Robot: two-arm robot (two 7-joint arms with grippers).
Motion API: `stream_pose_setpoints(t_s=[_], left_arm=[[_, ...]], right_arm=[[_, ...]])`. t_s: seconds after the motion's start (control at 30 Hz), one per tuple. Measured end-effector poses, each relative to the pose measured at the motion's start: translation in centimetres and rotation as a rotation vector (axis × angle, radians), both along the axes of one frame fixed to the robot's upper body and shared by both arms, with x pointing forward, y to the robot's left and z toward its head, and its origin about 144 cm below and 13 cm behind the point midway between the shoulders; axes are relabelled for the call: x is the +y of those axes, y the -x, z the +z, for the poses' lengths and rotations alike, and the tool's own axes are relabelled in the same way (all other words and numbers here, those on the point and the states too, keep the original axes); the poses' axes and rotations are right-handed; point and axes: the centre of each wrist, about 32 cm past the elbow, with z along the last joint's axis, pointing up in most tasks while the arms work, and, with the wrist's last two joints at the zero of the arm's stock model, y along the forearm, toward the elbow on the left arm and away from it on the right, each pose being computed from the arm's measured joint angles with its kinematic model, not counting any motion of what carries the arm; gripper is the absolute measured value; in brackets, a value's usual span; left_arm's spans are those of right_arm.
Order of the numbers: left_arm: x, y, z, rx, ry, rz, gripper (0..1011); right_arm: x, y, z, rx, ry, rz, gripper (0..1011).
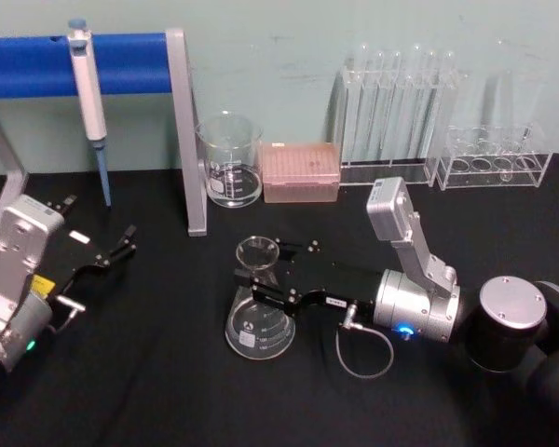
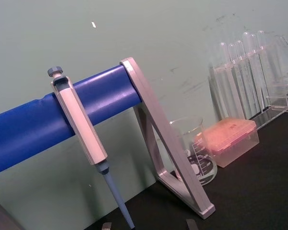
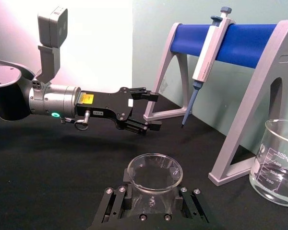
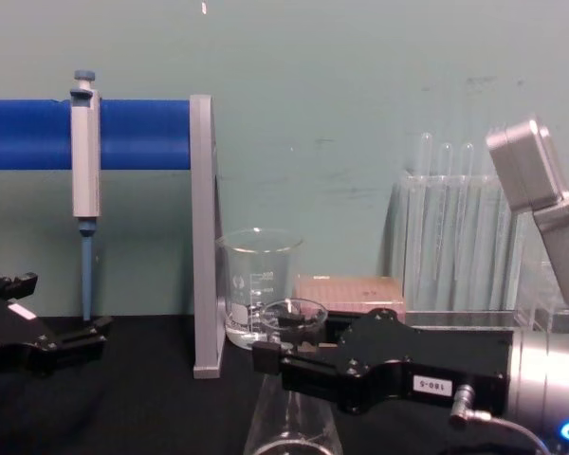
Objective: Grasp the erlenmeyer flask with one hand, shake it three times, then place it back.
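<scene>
The erlenmeyer flask (image 1: 259, 323) is clear glass with a wide base and stands on the black table near its middle. Its round rim (image 3: 154, 171) shows from above in the right wrist view. My right gripper (image 1: 261, 275) reaches in from the right, level with the table, and is shut on the flask's neck just under the rim (image 4: 294, 312). One finger (image 3: 116, 202) presses each side of the neck. The left gripper (image 1: 112, 250) rests at the table's left side, open and holding nothing, well away from the flask.
A glass beaker (image 1: 229, 160) and a pink tip box (image 1: 301, 171) stand behind the flask. To their left, a blue-barred stand (image 1: 186, 130) holds a pipette (image 1: 88, 93). Test-tube racks (image 1: 401, 112) line the back right.
</scene>
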Motion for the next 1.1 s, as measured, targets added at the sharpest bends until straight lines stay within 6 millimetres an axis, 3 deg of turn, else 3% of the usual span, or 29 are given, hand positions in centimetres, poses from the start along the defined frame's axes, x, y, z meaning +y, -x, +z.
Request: stream_pose_setpoints(t_s=[0.53, 1.1], left_arm=[[0.0, 0.0, 0.0, 0.0, 0.0, 0.0, 1001], [0.0, 0.0, 0.0, 0.0, 0.0, 0.0, 1001]], right_arm=[[-0.2, 0.3, 0.4, -0.02, -0.024, -0.01, 450], [-1.4, 2.0, 4.2, -0.144, -0.106, -0.144, 450]])
